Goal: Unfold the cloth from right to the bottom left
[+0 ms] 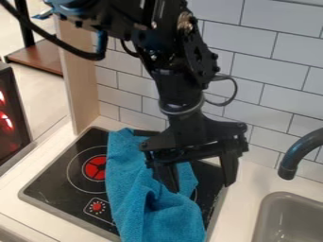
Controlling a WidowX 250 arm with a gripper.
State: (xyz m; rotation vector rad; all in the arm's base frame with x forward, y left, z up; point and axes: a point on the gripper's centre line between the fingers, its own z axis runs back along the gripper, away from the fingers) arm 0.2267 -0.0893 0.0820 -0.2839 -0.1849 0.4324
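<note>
Presently the claw (200,185) is released, its two fingers spread wide and nothing between them; it hangs over the right half of the stove top (54,182), one fingertip over the cloth, the other out past it near the stove's right edge. Contact with the fabric: cannot tell from this angle. Blue cloth (129,189) lies rumpled on the stove, long way from the back edge to the near side, a deep crease down its middle and the right part bunched. Red-marked burner (95,168) bare to its left; sink (266,208) and tap (306,149) off to the right on the worktop (249,189). Step in hand, as I judge it: pick up the loose right-hand layer. Best done by shifting so both fingers straddle the raised fold, lowering gently, and pinching the top layer only. A deep bite would likely take both layers and drag the whole bundle. After that, a small lift to free the flap, then a low, slow sweep toward the bottom left, releasing once it lies out. Soft, thick-looking weave; should grip well but may cling to itself.
</note>
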